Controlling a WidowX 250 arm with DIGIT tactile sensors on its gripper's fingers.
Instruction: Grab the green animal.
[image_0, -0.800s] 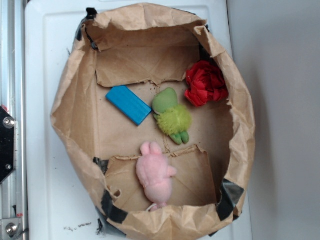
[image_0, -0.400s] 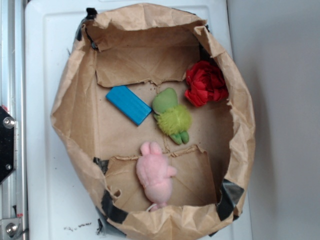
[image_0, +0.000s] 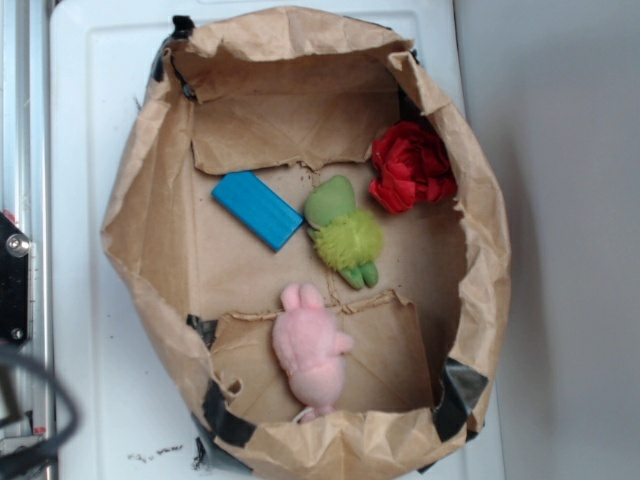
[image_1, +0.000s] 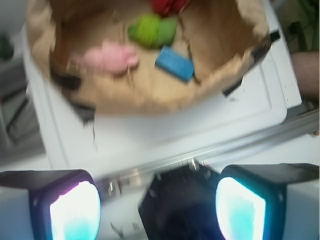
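The green animal (image_0: 343, 232) lies in the middle of the brown paper bag (image_0: 140, 220), olive head toward the back, fuzzy lime body and two feet toward the front. In the blurred wrist view the green animal (image_1: 152, 30) shows near the top, far ahead of my gripper (image_1: 157, 207). My gripper stands open with nothing between its fingers, over the white surface and a black bracket outside the bag. In the exterior view only a dark cable loop (image_0: 35, 420) shows at the bottom left; the gripper itself is out of that frame.
A pink plush bunny (image_0: 310, 350) lies at the bag's front, a blue block (image_0: 257, 209) left of the green animal, a red fabric flower (image_0: 411, 166) at its back right. The bag sits on a white tray (image_0: 85, 200). A metal rail with a black bracket (image_0: 14, 290) runs along the left.
A dark cable loop has come into the exterior view at the bottom left. Nothing in the bag has moved.
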